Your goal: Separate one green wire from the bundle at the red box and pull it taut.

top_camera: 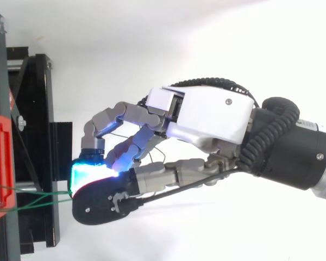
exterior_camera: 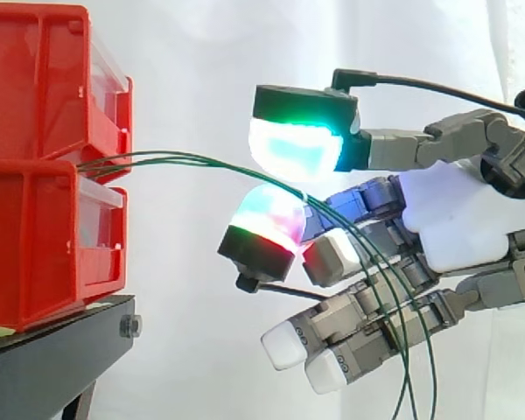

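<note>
White curtain [exterior_camera: 192, 52] backs the whole scene, and against it the green wires [exterior_camera: 201, 159] stand out clearly. They leave the gap between the two stacked red bins [exterior_camera: 35, 96], rise in a shallow arc and fan slightly apart. From there they run between two glowing pads and droop slack across the lower fingers toward the bottom edge.

We judge them thin, very light and limp, yet springy enough to hold that arc. Their smooth sheath will likely slip under a soft pinch. Since they are fixed at the bins, a hard tug loads that end rather than the strand alone. We would take hold mid-span, where the strands fan apart, because near the bins they run bunched together.

The hand [exterior_camera: 459, 214] comes in from the right with two fingers [exterior_camera: 293, 147] pressed toward each other, pinching the wires between their pads. We cannot tell whether one strand or several sit in that pinch. Its other fingers lie loosely extended below, their pads white. The bins sit on a black stand [exterior_camera: 52, 350].
</note>
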